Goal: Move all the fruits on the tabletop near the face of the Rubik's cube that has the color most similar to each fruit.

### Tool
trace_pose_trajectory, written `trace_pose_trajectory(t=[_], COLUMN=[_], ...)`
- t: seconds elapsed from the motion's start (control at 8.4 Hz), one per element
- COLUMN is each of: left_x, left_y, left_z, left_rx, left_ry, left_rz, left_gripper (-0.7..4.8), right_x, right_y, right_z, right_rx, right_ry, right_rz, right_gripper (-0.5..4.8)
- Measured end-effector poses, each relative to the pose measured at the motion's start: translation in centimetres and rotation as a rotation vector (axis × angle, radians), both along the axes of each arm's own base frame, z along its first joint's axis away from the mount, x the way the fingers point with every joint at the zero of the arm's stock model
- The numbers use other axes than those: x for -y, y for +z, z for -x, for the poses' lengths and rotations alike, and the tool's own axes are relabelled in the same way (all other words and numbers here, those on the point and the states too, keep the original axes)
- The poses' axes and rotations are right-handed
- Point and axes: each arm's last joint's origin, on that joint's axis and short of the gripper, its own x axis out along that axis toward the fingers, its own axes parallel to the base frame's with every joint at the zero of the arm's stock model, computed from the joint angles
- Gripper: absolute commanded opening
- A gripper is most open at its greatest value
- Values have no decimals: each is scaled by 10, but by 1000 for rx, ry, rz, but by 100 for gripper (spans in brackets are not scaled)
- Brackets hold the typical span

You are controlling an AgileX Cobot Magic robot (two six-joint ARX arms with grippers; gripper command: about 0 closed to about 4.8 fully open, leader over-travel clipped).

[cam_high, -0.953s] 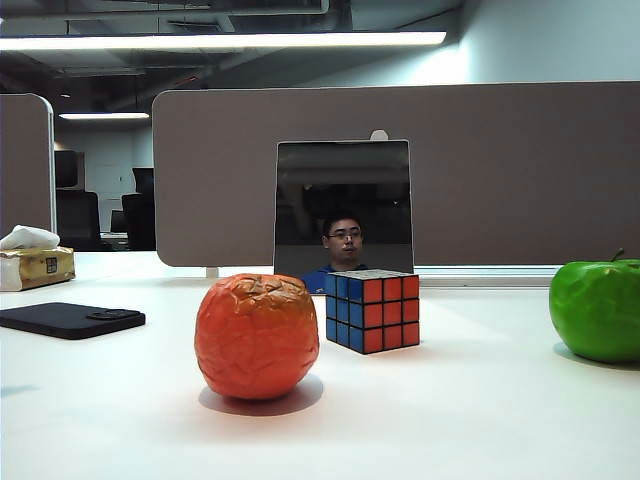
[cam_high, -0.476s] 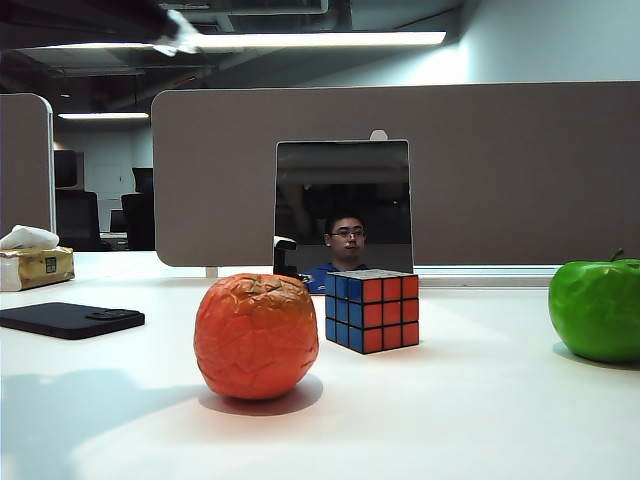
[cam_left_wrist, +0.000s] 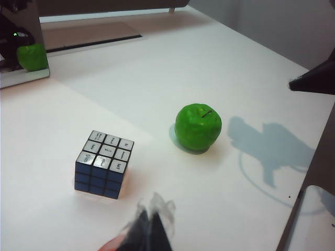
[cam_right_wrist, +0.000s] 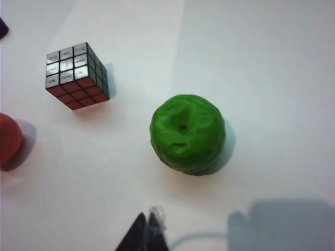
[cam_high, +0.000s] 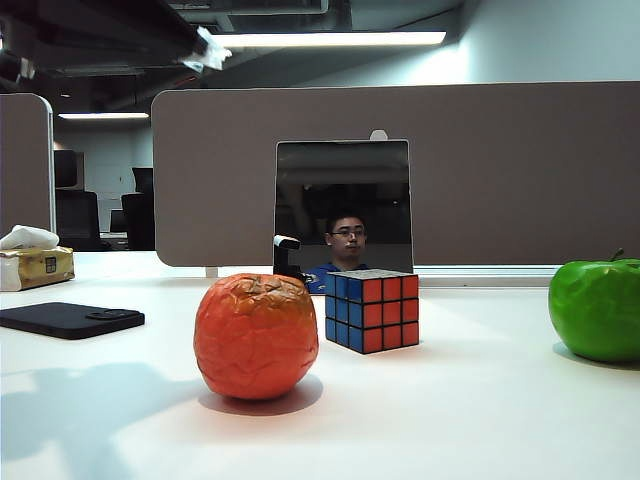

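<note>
My two dark grippers, seen up close, and one dark arm.

My left gripper (cam_left_wrist: 149,230), above the tabletop (cam_high: 480,400), shows as a pair of black, tapering fingers, blurred, with a pale, half-clear wrapping around the tips. My right gripper (cam_right_wrist: 147,232), also over the tabletop, is a black wedge with a small whitish, glassy scrap at its point. In both, the blur hides whether the tips meet. In the exterior view my left arm (cam_high: 100,30) is a broad black bar high up, with a crumpled white tag (cam_high: 208,50) at its end.
</note>
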Motion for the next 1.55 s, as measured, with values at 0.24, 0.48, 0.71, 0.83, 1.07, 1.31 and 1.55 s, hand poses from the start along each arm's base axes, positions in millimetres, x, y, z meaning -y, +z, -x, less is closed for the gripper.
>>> trace_pose_trajectory(t=[0.24, 0.48, 0.71, 0.83, 1.07, 1.31, 1.55], left_x=[3, 8, 8, 8, 8, 8, 8], left_y=[-3, 3, 0, -2, -4, -6, -7], left_z=[-2, 0, 1, 1, 2, 4, 4], left_rx=[-19, 47, 18, 4, 2, -18, -29], left_ry=[-36, -82, -89, -89, -107, -155, -162], left_rz=[-4, 33, 12, 1, -22, -20, -25], left_gripper=[-5, -5, -5, -5, -5, -5, -5], right_x=[1, 3, 1, 0, -21, -22, -23], right_y=[-7, -22, -31, -32, -53, -63, -69], right_z=[-15, -37, -45, -46, -79, -90, -100], right_rx=[-92, -230, -317, -335, -375, -407, -399], right_ry=[-14, -17, -24, -15, 24, 22, 22], right_rz=[-21, -31, 1, 10, 181, 189, 188], right_gripper=[-1, -1, -1, -1, -1, -1, -1])
